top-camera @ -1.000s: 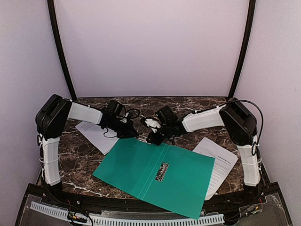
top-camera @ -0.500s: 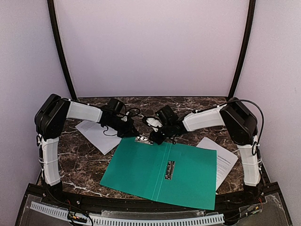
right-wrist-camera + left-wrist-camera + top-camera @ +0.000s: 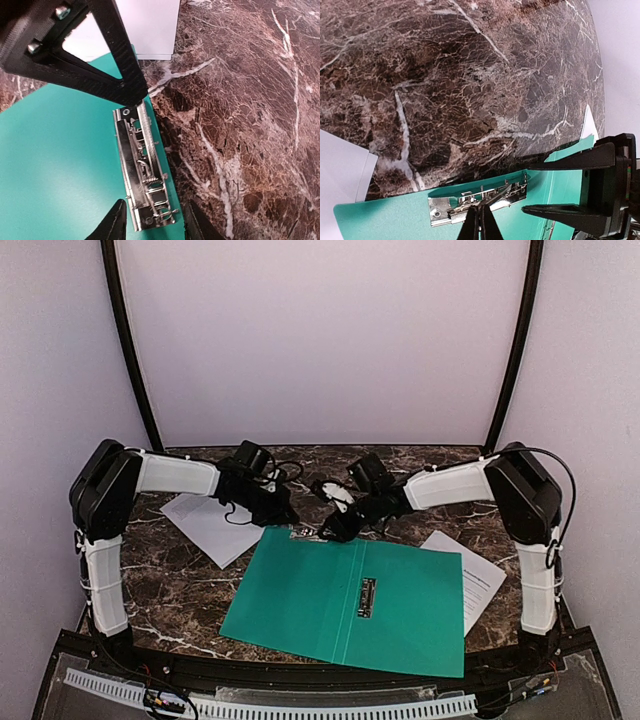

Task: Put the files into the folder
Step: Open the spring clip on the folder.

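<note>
— Where is the folder (image 3: 300, 590)?
— Open and flat on the bench (image 3: 180, 590). The left sheet (image 3: 205, 525) lies just by its far left corner, and the right sheet (image 3: 482, 578) sits partly under its right edge.
— And the pincers?
— The left pincer (image 3: 481, 226) is clenched, tips on the metal clip (image 3: 142, 170) at the folder's far edge. The right pincer (image 3: 155, 225) is released, fingers straddling that clip.

Left end effector (image 3: 480, 223) closed, right end effector (image 3: 152, 222) parted.
</note>
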`<control>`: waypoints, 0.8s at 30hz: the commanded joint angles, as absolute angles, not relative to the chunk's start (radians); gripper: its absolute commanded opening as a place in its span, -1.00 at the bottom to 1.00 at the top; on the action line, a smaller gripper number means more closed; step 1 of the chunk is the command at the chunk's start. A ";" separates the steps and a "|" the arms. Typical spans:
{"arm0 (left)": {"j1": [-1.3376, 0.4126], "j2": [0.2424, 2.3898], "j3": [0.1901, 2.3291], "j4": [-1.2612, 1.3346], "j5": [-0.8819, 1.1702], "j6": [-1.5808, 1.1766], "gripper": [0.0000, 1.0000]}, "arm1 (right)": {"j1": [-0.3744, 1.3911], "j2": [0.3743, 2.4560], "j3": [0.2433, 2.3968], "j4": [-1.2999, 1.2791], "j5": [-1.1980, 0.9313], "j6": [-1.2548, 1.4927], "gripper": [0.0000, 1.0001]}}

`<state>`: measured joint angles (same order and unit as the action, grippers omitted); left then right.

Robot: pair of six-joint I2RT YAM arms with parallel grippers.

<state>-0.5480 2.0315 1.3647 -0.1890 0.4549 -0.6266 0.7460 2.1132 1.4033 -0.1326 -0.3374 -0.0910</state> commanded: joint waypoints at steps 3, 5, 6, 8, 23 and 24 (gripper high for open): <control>-0.558 1.952 1.310 -0.077 0.364 -0.715 -0.99 | 0.703 2.012 1.359 -0.106 -0.547 -0.043 -0.05; -0.566 1.953 1.327 -0.068 0.353 -0.713 -0.99 | 0.697 1.998 1.351 -0.103 -0.558 -0.036 0.01; -0.571 1.955 1.342 -0.073 0.350 -0.709 -0.99 | 0.695 1.993 1.348 -0.104 -0.555 -0.033 0.02; -0.578 1.963 1.365 -0.076 0.349 -0.696 -0.99 | 0.690 1.983 1.338 -0.105 -0.525 -0.026 0.02; -0.603 2.063 1.489 -0.010 0.497 -0.566 -0.50 | 0.645 1.833 1.145 -0.094 -0.394 0.034 0.02; -0.604 2.063 1.489 -0.007 0.501 -0.551 -0.47 | 0.644 1.824 1.134 -0.087 -0.393 0.040 0.02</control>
